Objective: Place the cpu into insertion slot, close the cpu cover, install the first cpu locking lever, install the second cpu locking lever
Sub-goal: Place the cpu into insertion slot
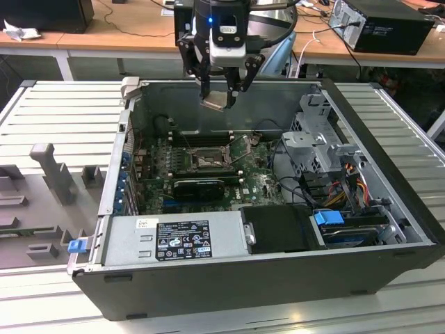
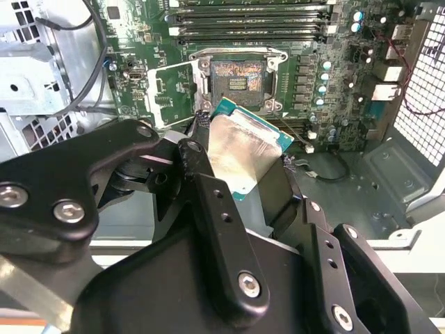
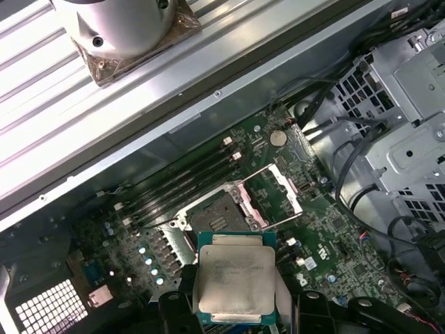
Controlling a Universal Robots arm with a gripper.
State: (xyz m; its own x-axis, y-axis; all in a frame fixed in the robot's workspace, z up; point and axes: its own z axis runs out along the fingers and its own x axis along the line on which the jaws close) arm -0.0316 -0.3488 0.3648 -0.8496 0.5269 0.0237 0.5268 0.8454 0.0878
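At the exterior view's left, grey fixture blocks (image 1: pixel 52 174) stand on the slatted tabletop (image 1: pixel 62 104), well apart from the work. Beside them lies the open computer case (image 1: pixel 229 285), with its power supply (image 1: pixel 184 236) along the near wall. Moving right, the green motherboard (image 1: pixel 261 184) covers the case floor. Near its middle the insertion slot (image 1: pixel 206 158) shows a dark, bare centre inside a silvery rim, with no chip in it. The cpu cover (image 3: pixel 290 186) is swung up and open at one side of the slot, so the socket is free from above. Over this part of the board, up near the case's far wall, hangs the gripper (image 1: pixel 221 94). It is closed in on the cpu (image 1: pixel 214 104), pinching the chip by opposite edges with its silvery face showing. In both wrist views the chip is in the air, apart from the slot below it. The step in hand, I judge, is the first one, placing the cpu, and it is not yet done; with the cover open, the later steps look unstarted. Seating the chip calls for it to be squared to the socket's rim, held level and set down gently, since a skewed landing could harm the socket's contacts. Farther right, the metal drive cage (image 1: pixel 320 139) and a cable bundle (image 1: pixel 348 181) lie clear of the gripper.
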